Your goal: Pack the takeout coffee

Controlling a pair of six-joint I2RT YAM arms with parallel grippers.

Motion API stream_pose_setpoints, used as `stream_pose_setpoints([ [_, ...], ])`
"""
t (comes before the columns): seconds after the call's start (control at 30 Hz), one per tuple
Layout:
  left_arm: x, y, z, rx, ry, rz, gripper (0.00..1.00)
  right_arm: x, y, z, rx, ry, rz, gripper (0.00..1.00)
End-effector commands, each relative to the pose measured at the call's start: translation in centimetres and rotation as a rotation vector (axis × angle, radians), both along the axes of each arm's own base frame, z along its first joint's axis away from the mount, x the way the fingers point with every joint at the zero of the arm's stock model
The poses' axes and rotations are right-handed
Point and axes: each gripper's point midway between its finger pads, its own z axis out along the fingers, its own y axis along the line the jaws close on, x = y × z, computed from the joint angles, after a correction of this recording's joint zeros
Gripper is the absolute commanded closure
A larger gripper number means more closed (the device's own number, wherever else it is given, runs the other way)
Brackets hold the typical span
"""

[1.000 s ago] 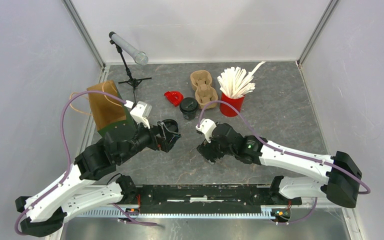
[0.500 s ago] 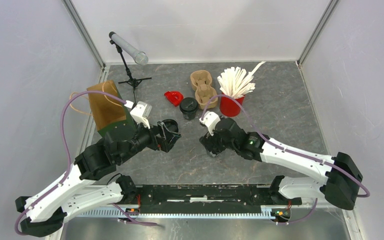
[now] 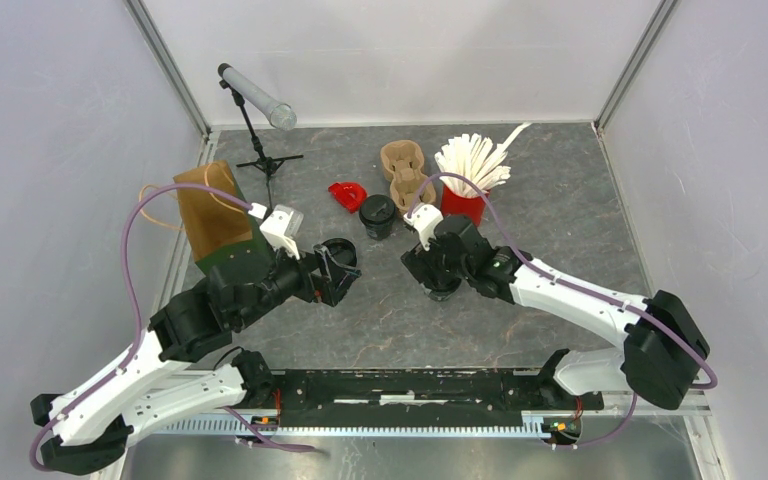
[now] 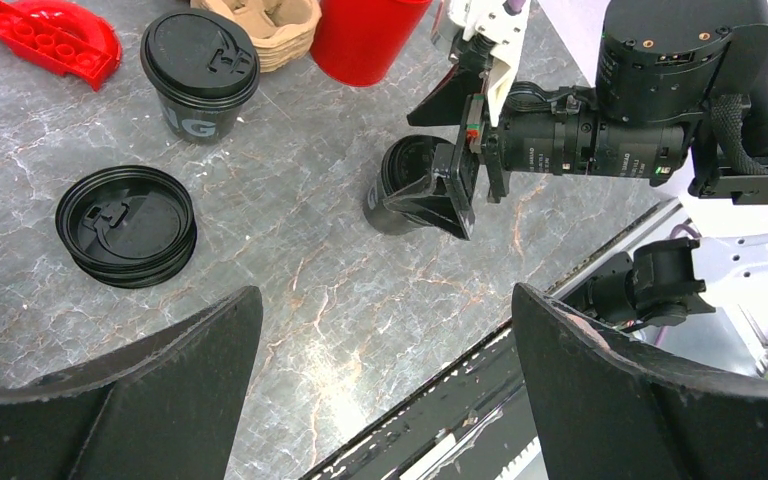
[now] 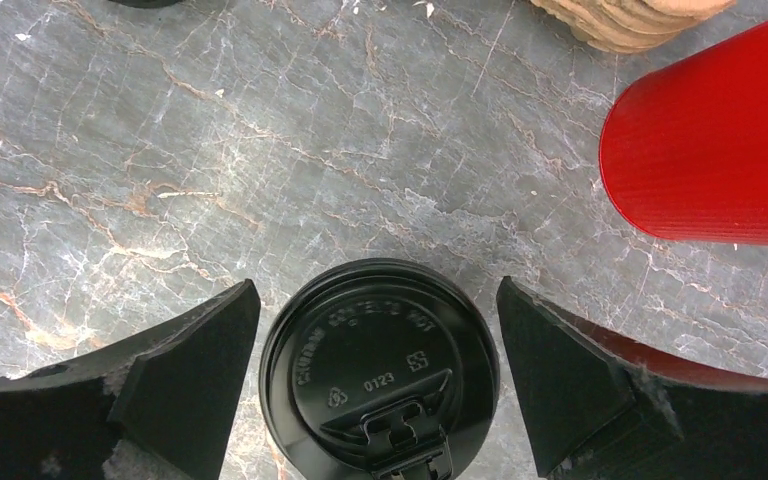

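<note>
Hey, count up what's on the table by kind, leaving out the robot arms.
Lidded coffee cups: 2
Stack of loose lids: 1
Stack of cardboard carriers: 1
Red cup of white sticks: 1
Brown paper bag: 1
Red plastic piece: 1
Microphone stand: 1
Total: 8

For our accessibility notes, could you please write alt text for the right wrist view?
The open right gripper straddles a lidded black coffee cup, seen from above on the grey marbled table. A red cup sits at the right edge, with a cardboard cup carrier just showing above it.
</note>
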Motion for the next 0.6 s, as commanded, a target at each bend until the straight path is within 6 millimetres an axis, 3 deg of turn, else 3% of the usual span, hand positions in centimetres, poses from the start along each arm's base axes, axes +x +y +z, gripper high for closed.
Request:
stream_pose_setpoints([
  [0.0, 0.6, 0.2, 0.6, 0.019, -0.051, 0.006, 0.00, 1.0, 1.3, 3.9, 0.086, -0.081, 0.017, 0.03],
  [0.17, 0.6, 0.1, 0.4, 0.026, -0.048, 0.006, 0.00, 0.2, 0.5, 5.1, 0.096, -0.086, 0.018, 0.02],
  [0.33, 0.6, 0.3, 0.5, 0.025, -0.056, 0.006, 0.00, -2.0, -1.7, 4.9, 0.135, -0.052, -0.030, 0.07],
  [0.47, 0.6, 0.4, 0.8, 0.027, -0.061, 0.008, 0.00, -4.9, -3.4, 2.9, 0.180, 0.006, -0.039, 0.15],
  [0.57, 0.7, 0.3, 0.9, 0.027, -0.063, 0.007, 0.00, -6.8, -4.6, 0.8, 0.207, 0.055, -0.063, 0.26],
])
